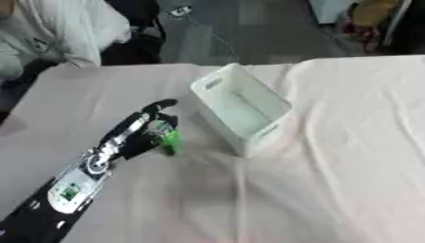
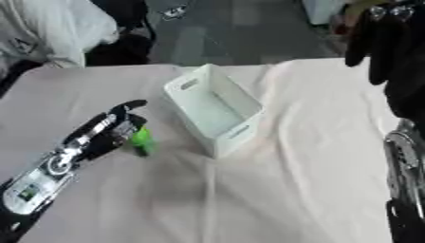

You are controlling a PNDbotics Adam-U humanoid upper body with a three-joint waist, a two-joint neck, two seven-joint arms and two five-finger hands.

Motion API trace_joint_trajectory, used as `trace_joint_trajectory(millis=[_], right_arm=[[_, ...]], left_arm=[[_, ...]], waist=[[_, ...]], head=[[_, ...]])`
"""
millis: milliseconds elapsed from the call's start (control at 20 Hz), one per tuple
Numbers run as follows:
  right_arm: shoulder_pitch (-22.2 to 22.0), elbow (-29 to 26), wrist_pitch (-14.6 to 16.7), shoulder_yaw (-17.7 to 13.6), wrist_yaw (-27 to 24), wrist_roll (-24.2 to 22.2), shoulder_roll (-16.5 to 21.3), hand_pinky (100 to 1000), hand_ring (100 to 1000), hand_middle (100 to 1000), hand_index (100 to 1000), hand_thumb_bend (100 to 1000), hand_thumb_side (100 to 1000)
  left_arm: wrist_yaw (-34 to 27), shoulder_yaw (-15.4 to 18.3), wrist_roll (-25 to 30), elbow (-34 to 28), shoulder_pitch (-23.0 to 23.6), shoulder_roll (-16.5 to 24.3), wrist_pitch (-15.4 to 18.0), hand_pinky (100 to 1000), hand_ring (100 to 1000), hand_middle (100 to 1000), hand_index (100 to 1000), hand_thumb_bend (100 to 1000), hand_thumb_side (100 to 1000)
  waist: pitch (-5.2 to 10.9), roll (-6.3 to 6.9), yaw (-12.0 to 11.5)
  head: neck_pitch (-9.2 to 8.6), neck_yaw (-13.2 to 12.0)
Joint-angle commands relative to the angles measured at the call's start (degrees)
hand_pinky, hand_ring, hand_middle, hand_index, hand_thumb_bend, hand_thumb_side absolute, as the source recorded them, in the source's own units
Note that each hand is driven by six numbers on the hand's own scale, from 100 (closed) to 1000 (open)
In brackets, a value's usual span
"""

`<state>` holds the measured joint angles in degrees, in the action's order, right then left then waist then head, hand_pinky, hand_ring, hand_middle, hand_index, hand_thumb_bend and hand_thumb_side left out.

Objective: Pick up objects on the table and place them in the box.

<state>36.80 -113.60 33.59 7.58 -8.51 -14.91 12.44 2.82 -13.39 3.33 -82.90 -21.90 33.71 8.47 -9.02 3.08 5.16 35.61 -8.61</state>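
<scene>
A small green object sits on the cloth-covered table, just left of the white box. My left hand comes in from the lower left and its fingers are open at the green object, with one finger stretched up toward the far side. The box is a white rectangular bin lying askew, open at the top, and its inside looks bare. My right hand shows only in the right eye view, raised at the upper right with its dark fingers curled and nothing in them.
A pale wrinkled cloth covers the table, with folds running from the box toward the near edge. The table's far edge lies behind the box, with dark floor beyond it. My right forearm runs down the right edge.
</scene>
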Motion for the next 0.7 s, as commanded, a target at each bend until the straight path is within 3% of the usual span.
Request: trace_joint_trajectory(millis=[50, 400, 700], right_arm=[[0.77, -0.99, -0.09, -0.16, -0.20, -0.17, 0.06, 276, 197, 183, 362, 104, 1000], [0.77, -0.99, -0.17, -0.13, -0.12, -0.19, -0.02, 276, 196, 183, 362, 104, 1000], [0.75, -0.99, -0.27, -0.13, 0.00, -0.23, -0.13, 277, 196, 183, 363, 107, 1000]], left_arm=[[-1.29, 1.00, -0.61, -1.50, -0.96, 0.90, 1.43, 1000, 767, 985, 1000, 181, 815], [-3.43, 0.77, -2.87, -0.01, -1.93, 0.00, 4.64, 1000, 773, 983, 1000, 198, 816], [-3.32, 0.60, -2.55, 2.90, -3.09, -0.46, 5.52, 1000, 770, 984, 1000, 191, 819]], waist=[[0.90, -0.06, -0.08], [0.97, -0.09, -0.02], [0.99, -0.06, 0.09]], head=[[-0.19, -0.35], [-0.27, -0.46], [-0.20, -0.51]])
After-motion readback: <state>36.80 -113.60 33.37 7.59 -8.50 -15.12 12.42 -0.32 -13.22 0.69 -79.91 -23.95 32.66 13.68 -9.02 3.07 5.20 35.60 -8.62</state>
